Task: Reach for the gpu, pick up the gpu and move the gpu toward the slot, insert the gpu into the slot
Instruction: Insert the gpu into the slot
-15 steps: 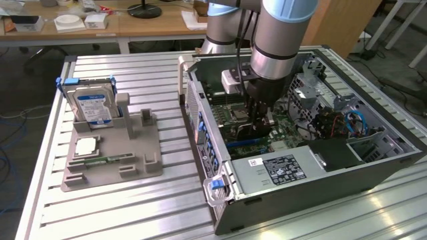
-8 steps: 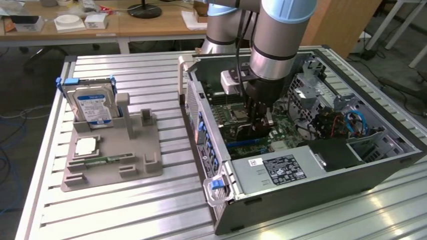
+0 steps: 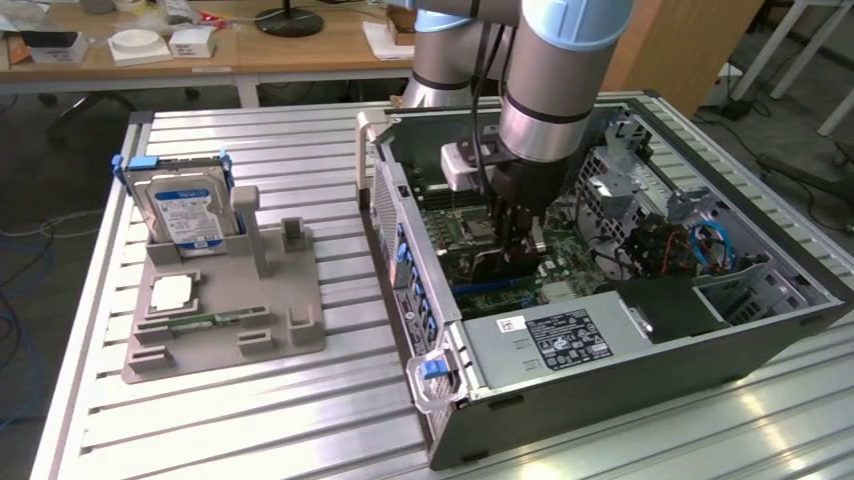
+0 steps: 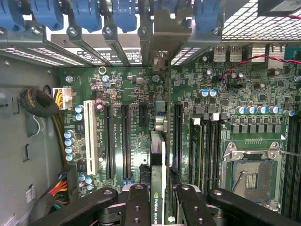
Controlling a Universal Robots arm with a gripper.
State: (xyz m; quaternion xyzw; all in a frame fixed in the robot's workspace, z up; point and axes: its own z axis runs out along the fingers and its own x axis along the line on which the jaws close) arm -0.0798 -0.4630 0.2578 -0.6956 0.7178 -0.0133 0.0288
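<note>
- Arm (image 3: 561, 70): one grey robot arm with light-blue joint caps, reaching down from above into the open computer case.
- Claw (image 4: 158, 200): black, two-fingered, closed edge-on around the gpu; in the exterior view it sits deep inside the case (image 3: 514, 215), above the motherboard.
- Gpu (image 4: 158, 165): thin card seen from its top edge, with a green-and-white brand label between the fingers (image 4: 136, 202). It stands upright over the motherboard, its far end running toward the metal bracket at the case's rear wall.
- Slot (image 4: 126, 141): a long black connector strip on the motherboard, just beside the gpu; a second black strip and a white strip (image 4: 89, 129) lie parallel further from the card. Whether the card's lower edge is seated cannot be told.
- Motherboard (image 4: 221, 84): green, lying on the floor of the case, with the square silver processor socket (image 4: 251, 172) well apart from the gpu, past the memory slots.
- Computer case (image 3: 641, 395): grey tower lying on its side, open at the top, with a labelled power supply (image 3: 561, 340) at the near end.
- Worktop (image 3: 267, 420): slatted aluminium, carrying the case and, to the exterior view's left of it, a grey holder tray (image 3: 220, 310).
- Hard drive (image 3: 187, 215): silver with a blue label, standing upright in the tray.
</note>
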